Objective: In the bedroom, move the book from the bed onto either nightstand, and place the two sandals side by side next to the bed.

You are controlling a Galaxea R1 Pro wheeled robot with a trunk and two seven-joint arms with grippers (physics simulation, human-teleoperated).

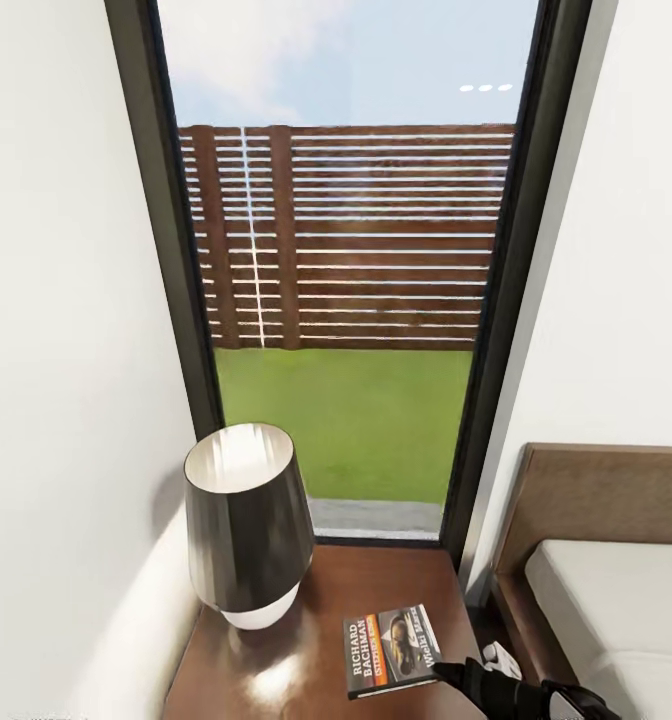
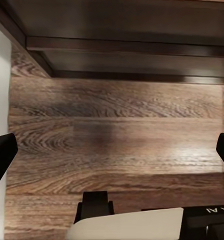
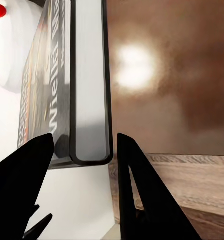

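The right hand (image 3: 82, 165) is reaching in from the bed side, its two black fingers (image 3: 22, 170) holding the book (image 1: 391, 648) by its edge, one above and one below. The book is held just above the nightstand (image 1: 316, 620), cover up, near the edge facing the bed (image 1: 616, 610). A dark lamp (image 1: 246, 525) with a white base is standing on the nightstand, just beside the book, toward the wall. Behind it a tall window (image 1: 346, 270) is showing grass and a slatted fence. The left hand (image 2: 112, 155) is hanging open over wood-plank floor (image 2: 117, 130).
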